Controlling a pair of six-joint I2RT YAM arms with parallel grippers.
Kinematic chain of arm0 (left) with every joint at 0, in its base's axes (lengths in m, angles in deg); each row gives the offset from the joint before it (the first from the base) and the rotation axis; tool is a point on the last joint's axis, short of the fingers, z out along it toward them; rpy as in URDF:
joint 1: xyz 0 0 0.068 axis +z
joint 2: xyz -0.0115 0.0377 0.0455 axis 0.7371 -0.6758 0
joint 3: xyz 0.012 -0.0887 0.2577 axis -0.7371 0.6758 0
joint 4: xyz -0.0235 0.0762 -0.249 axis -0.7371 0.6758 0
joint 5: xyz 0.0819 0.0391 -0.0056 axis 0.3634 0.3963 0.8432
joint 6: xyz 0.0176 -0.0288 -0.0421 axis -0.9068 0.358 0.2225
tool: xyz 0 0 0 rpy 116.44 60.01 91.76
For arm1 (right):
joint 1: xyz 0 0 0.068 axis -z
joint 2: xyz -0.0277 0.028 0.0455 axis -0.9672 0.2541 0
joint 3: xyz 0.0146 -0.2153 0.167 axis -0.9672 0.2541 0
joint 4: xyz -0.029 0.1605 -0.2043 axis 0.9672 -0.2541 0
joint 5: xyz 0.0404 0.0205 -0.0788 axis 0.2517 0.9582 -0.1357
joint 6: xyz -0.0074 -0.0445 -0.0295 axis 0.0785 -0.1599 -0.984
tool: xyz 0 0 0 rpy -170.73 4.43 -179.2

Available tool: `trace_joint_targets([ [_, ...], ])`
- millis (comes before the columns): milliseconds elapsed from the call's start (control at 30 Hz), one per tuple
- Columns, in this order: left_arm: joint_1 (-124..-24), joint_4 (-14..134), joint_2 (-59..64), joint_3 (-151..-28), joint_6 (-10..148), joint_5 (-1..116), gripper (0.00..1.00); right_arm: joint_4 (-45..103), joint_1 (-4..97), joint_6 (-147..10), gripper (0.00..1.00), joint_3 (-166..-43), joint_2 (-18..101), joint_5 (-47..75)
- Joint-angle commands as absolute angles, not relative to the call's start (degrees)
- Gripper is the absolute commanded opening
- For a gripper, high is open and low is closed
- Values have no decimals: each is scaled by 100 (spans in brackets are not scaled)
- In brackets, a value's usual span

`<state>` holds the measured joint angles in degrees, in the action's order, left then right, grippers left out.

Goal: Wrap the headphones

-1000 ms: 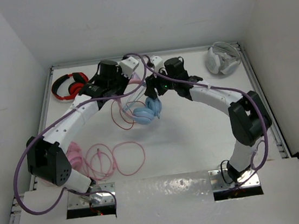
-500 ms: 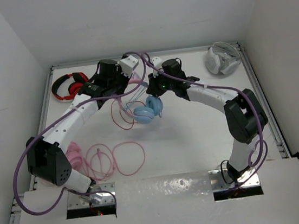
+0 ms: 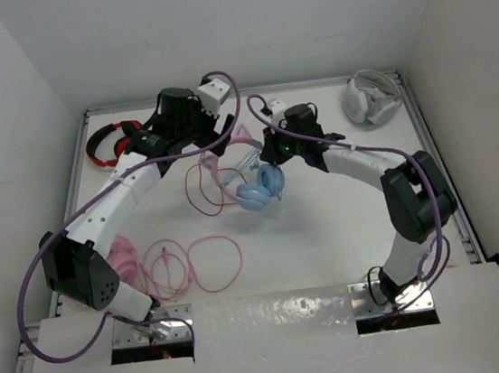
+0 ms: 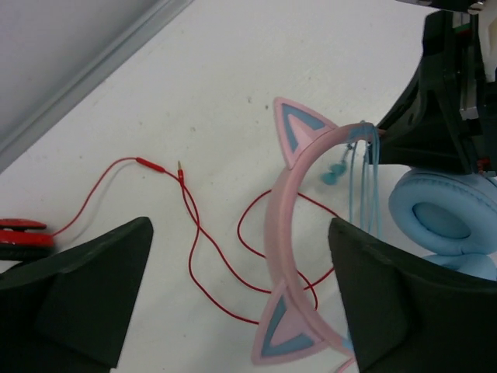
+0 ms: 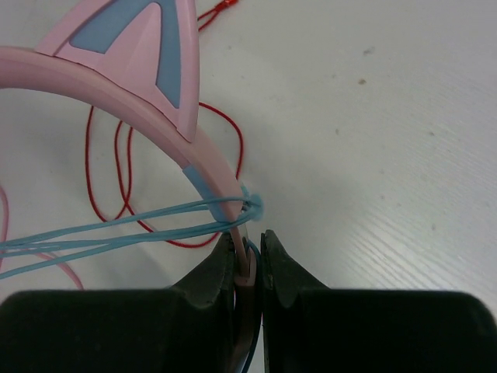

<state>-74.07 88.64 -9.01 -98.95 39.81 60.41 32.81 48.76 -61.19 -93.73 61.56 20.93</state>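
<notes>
The headphones [image 3: 259, 188] have light blue ear cups [image 4: 443, 221] and a pink headband [image 4: 283, 225] with two cat ears. Several turns of their thin blue cable [image 5: 116, 233] cross the band. My right gripper [image 5: 248, 241] is shut on the headband just below the cable turns, and holds the headphones up near the middle back of the table [image 3: 328, 231]. In the top view that gripper [image 3: 268, 152] sits right of the band. My left gripper [image 4: 241, 233] is wide open, a finger on each side of the headband and clear of it. From above, the left gripper [image 3: 214, 138] is left of the band.
A red-and-black headset [image 3: 115, 144] lies at the back left, and its red cable [image 4: 194, 225] loops under the headband. A pink headset [image 3: 123, 256] with a long pink cable [image 3: 196, 266] lies near the left arm. A white-grey headset [image 3: 371, 99] sits at the back right.
My left gripper has opened and let go of the headband. The right gripper has shut on the band and carried the headphones slightly right and nearer.
</notes>
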Motion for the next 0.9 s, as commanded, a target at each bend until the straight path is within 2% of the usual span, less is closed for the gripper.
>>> trace_joint_targets([
  [0, -7455, 9008, -621, -10385, 4181, 5905, 97, 3574, 5120, -5887, 0, -9175, 5421, 2050],
  [200, -7447, 9220, -577, -10623, 4340, 6062, 100, 3276, 5498, -5843, 0, -8525, 4919, 1760],
  [467, -7141, 9106, -243, -10237, 4498, 6511, 100, 3011, 6331, -5729, 0, -7645, 4260, 1540],
  [600, -6779, 8939, -172, -9842, 4647, 6239, 100, 2774, 6675, -5676, 0, -7434, 4119, 1575],
  [867, -6743, 8719, -102, -9463, 4586, 6186, 100, 2519, 7053, -5597, 0, -7293, 4092, 1575],
])
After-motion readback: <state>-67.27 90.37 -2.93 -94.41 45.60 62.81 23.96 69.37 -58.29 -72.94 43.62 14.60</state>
